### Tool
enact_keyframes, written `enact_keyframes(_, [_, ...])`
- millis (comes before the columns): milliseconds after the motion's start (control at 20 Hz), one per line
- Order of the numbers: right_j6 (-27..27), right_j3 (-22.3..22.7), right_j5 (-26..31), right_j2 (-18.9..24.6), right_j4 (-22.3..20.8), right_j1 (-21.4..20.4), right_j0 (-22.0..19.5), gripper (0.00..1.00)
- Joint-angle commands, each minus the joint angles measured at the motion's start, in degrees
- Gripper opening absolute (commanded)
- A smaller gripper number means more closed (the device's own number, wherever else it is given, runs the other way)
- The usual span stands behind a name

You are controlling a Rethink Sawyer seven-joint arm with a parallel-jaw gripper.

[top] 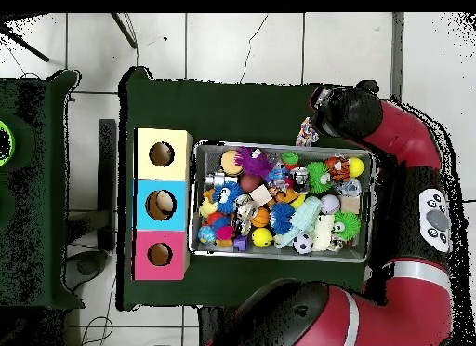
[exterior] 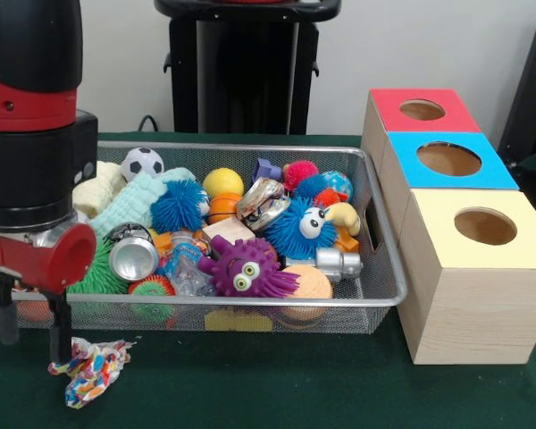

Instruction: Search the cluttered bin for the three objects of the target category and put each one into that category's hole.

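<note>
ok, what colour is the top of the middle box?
Blue: the middle box sits between the red-topped and yellow-topped ones. Front view shows it best.

The silver wire mesh bin serves as the reference landmark. Inside it:
- black-and-white soccer ball by the far wall, a little left of the middle;
- plain yellow ball near the far wall, an orange ball just in front;
- blue spiky plush creature with white eyes at centre;
- purple spiky creature near the front wall.

Right of the bin, three pale wooden boxes carry red, blue and yellow tops. In front of the bin's left end lies a multicoloured crumpled wrapper on the dark green table cloth.
</note>
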Motion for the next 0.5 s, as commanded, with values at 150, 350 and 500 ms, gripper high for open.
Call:
enact_keyframes(150, [6.1,11.4,-4.9,3.4,-0.1,-0.7,0.4,1.00])
enact_keyframes(350, [5.5,12.0,-5.1,4.0,0.5,-0.6,0.1,1.00])
enact_keyframes(500, [7.0,13.8,-5.6,3.7,1.0,-1.6,0.6,1.00])
